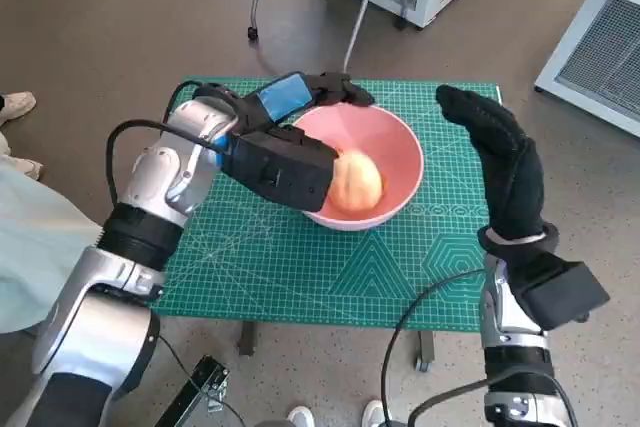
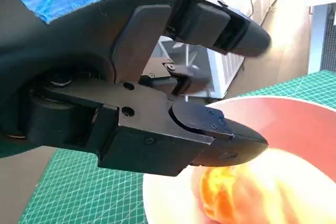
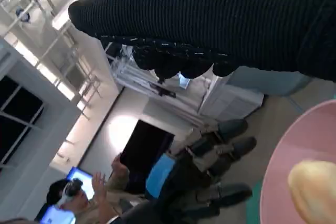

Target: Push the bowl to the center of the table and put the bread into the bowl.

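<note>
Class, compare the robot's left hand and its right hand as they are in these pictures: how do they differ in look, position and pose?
The left hand is hard black with blue tape over its back; the right hand wears a black knitted glove. The left hand reaches over the pink bowl, above the bread; the right hand stands beside the bowl, fingers upright. Shared: neither holds anything, and both are over the green mat.

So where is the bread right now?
In the head view the bread lies inside the pink bowl near the middle of the green mat, just beside the left hand.
</note>
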`<state>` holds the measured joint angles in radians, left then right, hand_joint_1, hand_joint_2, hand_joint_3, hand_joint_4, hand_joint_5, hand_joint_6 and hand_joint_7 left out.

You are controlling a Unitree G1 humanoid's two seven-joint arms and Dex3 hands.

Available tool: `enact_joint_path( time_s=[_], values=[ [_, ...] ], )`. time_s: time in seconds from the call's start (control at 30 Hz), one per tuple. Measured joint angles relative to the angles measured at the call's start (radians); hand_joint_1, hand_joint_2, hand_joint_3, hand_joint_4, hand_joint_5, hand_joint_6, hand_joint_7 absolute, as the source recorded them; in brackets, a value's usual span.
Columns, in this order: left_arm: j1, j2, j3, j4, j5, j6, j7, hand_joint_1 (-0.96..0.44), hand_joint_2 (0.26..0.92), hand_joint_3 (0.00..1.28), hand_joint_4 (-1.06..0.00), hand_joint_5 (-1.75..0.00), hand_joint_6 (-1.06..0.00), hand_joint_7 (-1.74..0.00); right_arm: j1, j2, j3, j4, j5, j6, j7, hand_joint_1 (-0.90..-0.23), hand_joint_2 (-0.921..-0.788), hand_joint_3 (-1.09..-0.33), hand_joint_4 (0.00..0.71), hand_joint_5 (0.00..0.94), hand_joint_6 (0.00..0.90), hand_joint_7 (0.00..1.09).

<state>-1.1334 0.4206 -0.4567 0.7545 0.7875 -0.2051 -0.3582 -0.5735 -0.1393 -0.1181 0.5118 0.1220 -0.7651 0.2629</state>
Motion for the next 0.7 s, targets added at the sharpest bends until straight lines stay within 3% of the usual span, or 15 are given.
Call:
enact_joint_path(
  time_s=[0.3, 0.7],
  values=[
    [0.041, 0.009, 0.031, -0.029, -0.068, -0.046, 0.011, -0.22, 0.895, 0.00, -0.15, -0.02, -0.42, -0.10, -0.031, -0.005, -0.004, 0.036, -0.008, -0.022, -0.017, -0.476, -0.921, -0.572, 0.456, 0.002, 0.149, 0.85],
    [0.103, 0.041, 0.169, -0.062, -0.257, -0.163, 0.047, -0.18, 0.897, 0.00, -0.33, -0.04, -0.55, -0.13, -0.093, -0.009, -0.020, 0.064, -0.015, -0.062, -0.077, -0.497, -0.921, -0.591, 0.346, 0.000, 0.095, 0.84]
  ],
)
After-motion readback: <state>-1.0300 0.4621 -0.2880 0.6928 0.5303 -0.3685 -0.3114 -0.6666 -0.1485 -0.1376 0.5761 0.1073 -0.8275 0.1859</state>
